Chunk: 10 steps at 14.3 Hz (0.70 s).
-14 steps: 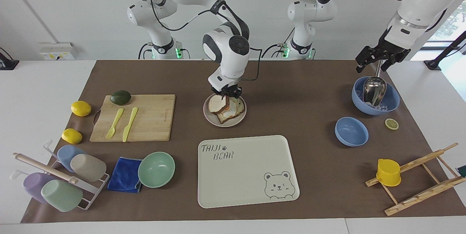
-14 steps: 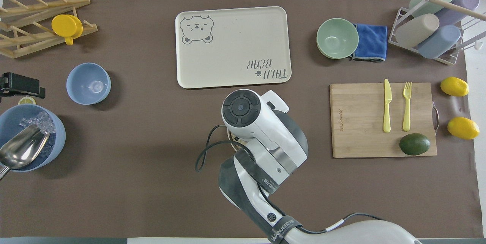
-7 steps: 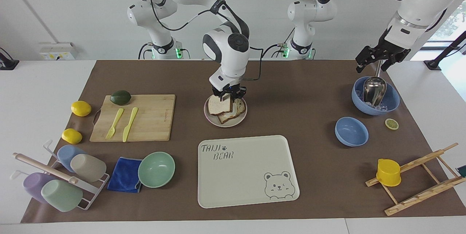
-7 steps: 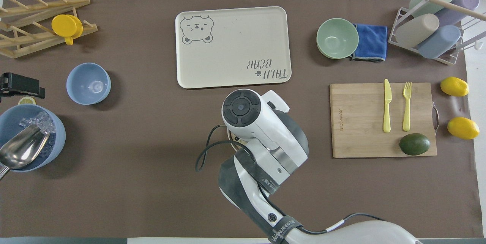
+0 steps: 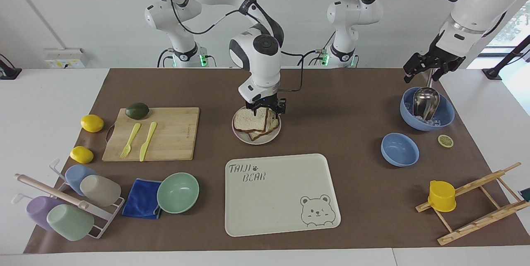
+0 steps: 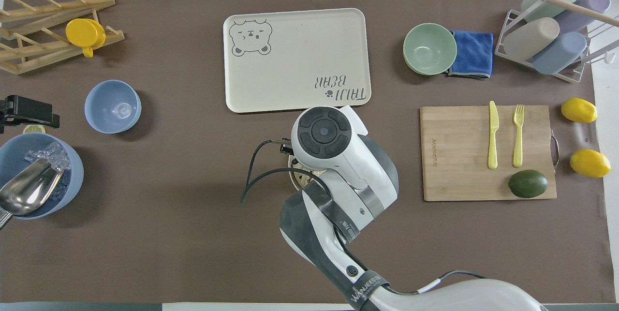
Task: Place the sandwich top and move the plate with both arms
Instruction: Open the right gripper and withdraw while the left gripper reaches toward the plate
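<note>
The right gripper hangs low over the plate, at the edge of the plate nearer the robots. Its fingers stand apart and hold nothing; one fingertip comes down right at the near edge of the sandwich top, though I cannot tell whether it touches the bread. The sandwich top lies flat on the stack of bread on the plate, shifted a little toward the right arm's end, so the slice below shows at the other side. In the overhead view the right arm's wrist covers nearly all of this; only a sliver of the plate shows beside it.

The plate sits on the brown mat near the middle of the table, nearer to the robots than the cream tray with the bear print, and between the wooden cutting board and the 2 blue bowls.

The left gripper waits in the air over the larger blue bowl with the ice and the metal scoop, at the left arm's end of the table. Its fingers are spread and empty
</note>
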Motion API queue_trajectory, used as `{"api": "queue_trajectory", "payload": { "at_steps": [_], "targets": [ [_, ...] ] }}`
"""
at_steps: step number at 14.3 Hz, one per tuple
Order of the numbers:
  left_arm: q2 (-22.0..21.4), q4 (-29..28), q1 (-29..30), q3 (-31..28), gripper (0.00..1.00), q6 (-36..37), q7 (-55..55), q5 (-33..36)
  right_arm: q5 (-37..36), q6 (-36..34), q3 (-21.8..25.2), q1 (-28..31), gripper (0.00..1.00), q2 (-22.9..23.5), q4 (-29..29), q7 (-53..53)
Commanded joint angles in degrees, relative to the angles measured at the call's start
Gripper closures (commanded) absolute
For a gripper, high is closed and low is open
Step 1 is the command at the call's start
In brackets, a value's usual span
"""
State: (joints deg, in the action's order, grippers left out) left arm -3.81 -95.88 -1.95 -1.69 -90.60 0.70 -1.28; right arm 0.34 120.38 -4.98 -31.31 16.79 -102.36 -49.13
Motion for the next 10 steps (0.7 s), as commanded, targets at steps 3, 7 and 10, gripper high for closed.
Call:
{"api": "queue_trajectory", "payload": {
  "at_steps": [3, 7, 10],
  "targets": [
    [-3.39, -6.49, 0.02, 0.55, 0.00, -4.66, 0.27, -0.12, 1.42, -9.26, -0.73, 7.64, 0.00, -5.70, 0.67, 13.41],
    [-4.63, -11.87, -0.95, 0.98, 0.00, -9.85, 0.45, -7.84, 1.51, -16.39, -0.56, 15.29, 0.00, -9.83, 0.67, 22.85],
    [-3.49, -14.40, -4.63, 0.99, 0.00, -13.44, 1.32, -12.24, 1.51, -22.63, -0.56, 22.50, 0.00, -13.96, 0.59, 31.15]
  ]
}}
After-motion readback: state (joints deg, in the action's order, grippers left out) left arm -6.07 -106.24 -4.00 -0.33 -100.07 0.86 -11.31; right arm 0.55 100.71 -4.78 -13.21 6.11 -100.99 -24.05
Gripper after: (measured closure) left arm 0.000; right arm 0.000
